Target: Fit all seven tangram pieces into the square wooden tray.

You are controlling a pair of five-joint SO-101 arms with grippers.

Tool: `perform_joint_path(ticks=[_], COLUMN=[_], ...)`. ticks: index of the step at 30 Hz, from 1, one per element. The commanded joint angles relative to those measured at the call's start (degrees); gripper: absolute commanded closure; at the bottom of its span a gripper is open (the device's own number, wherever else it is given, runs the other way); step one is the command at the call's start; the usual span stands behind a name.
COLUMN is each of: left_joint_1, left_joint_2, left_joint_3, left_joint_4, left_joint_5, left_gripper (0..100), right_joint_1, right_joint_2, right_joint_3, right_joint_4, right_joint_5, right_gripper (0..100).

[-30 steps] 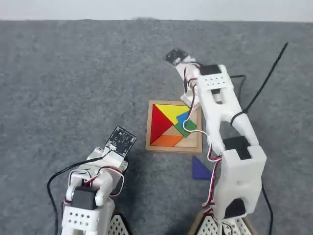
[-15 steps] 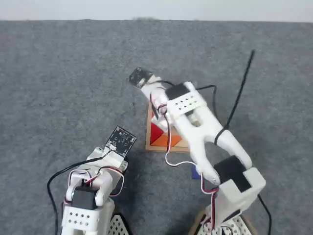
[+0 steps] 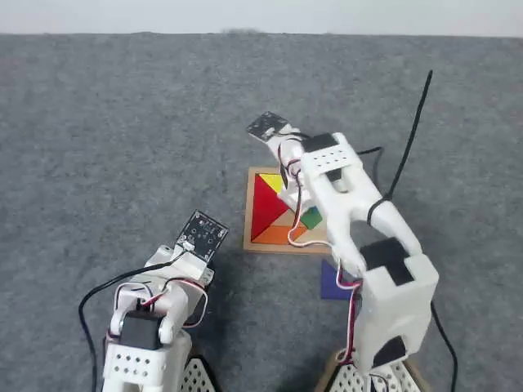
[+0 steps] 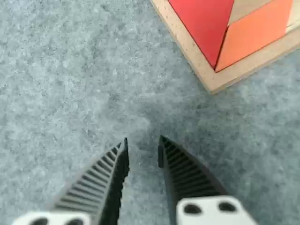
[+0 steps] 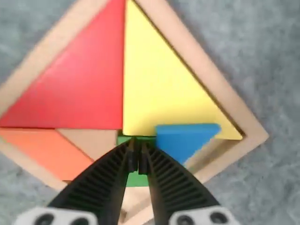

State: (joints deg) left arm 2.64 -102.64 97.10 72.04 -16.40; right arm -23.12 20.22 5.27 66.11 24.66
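The right gripper (image 5: 138,147), clenched on nothing, hovers over the green piece (image 3: 311,218) in the tray (image 3: 248,214). The left gripper (image 4: 143,140) hangs released. The purple triangle (image 3: 331,284), outside the tray's near right corner, looks thin, light and stiff, so pinch it across opposite edges.

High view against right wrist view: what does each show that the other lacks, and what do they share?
High view adds the purple-blue piece lying on the carpet outside the tray. Right wrist view adds the blue triangle by the shut right gripper. Shared: the tray, red triangle, yellow triangle, orange piece, green piece.
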Motion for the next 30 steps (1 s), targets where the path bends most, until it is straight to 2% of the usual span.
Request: perform_joint_path(ticks=[1, 6, 17, 30], left_joint_1=[-0.35, -0.35, -0.35, -0.35], left_joint_2=[-0.62, -0.62, -0.62, -0.62], left_joint_3=[-0.66, -0.66, -0.66, -0.66], left_joint_4=[-0.09, -0.09, -0.09, -0.09], left_joint_5=[-0.53, -0.53, -0.53, -0.53], left_gripper=[90, 90, 90, 90], right_joint_1=[2.07, 3.82, 1.45, 7.52], right_joint_2=[0.04, 0.13, -3.21, -3.03], right_joint_3=[-4.13, -5.54, -7.03, -7.21], right_joint_4=[-0.92, -0.75, -1.27, -2.59], right_joint_5=[1.23, 0.88, -1.14, -3.87], right_gripper=[99.1, 99.1, 99.1, 99.1])
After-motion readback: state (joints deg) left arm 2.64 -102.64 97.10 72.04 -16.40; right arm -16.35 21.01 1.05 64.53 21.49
